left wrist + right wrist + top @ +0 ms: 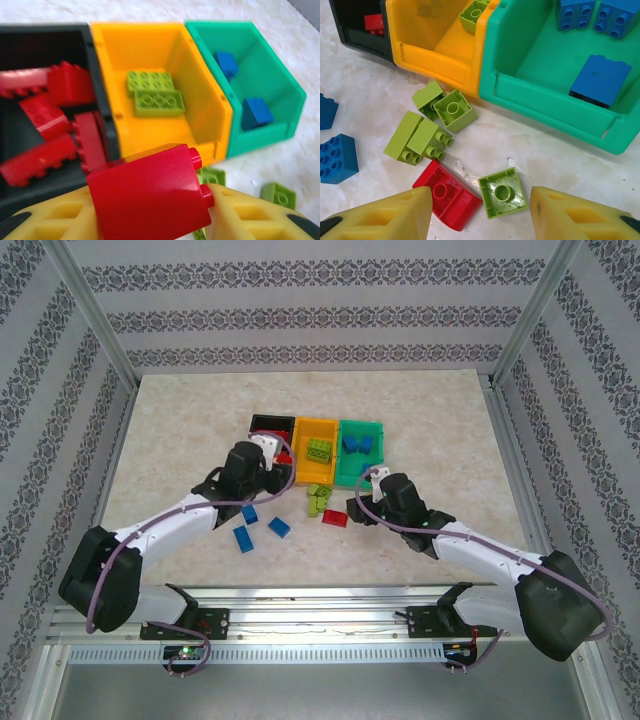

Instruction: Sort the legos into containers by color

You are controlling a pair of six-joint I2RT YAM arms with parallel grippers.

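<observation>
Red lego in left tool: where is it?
Left wrist view: the red studded plastic brick is clamped in the left tool, at the near wall of the black plastic bin, by its junction with the orange-yellow plastic bin.

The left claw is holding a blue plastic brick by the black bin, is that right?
No. The left claw grips a red studded plastic brick, not a blue one, near the black open-top plastic bin; the left wrist view shows it.
</observation>
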